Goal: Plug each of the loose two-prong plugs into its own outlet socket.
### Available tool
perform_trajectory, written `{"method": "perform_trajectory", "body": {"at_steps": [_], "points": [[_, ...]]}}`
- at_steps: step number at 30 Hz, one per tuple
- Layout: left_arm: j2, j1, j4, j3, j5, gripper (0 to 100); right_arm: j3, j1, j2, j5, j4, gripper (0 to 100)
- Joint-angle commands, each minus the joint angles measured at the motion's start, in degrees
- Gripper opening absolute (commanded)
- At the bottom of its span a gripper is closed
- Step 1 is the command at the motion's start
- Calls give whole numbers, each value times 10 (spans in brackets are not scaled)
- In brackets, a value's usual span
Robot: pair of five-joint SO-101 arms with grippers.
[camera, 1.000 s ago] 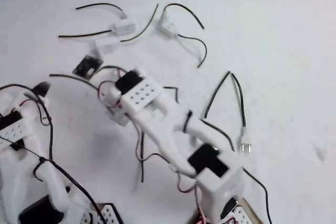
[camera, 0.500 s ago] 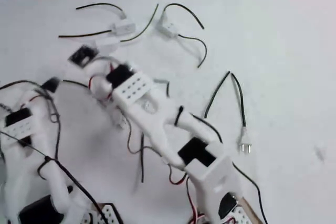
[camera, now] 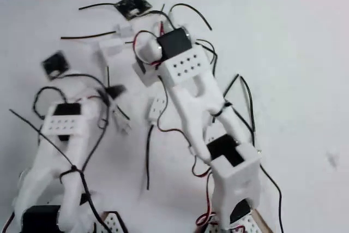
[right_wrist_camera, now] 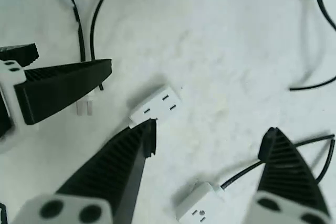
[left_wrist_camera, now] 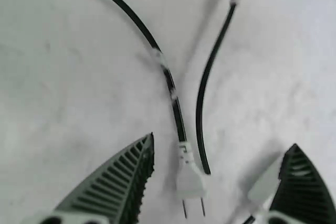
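A white two-prong plug on a black cord lies on the table between the fingers of my open left gripper, prongs toward the camera. In the high view this plug lies just in front of the left gripper. My right gripper is open above the table with nothing in it. A white outlet socket lies just beyond one of its fingertips, and a second socket with a black wire lies between its fingers. The first socket sits beside the right arm.
More white sockets with black wires lie at the far left of the white table. A long black cord loops to the right of the right arm. Loose cords cross the table near the plug.
The right arm swung away toward the far side, uncovering the socket at the table's middle. The left arm moved in from the left edge to the plug.
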Motion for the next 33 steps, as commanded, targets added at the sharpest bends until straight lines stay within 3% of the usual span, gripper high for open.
{"method": "perform_trajectory", "body": {"at_steps": [1,5,12,16,20,25,33], "points": [[-15,57,35,-4,5,369,63,25,-58,-4,3,309],[-15,70,35,21,40,373,144,55,-99,-4,2,309],[-15,71,-120,120,66,369,215,111,-121,-4,0,309],[-15,63,-158,136,69,369,242,128,-121,64,0,309],[-15,58,-177,136,76,369,263,146,-121,76,0,309],[-15,43,-192,137,162,369,275,168,-121,80,0,309],[-15,48,-136,102,143,369,275,192,-120,80,0,309]]}}
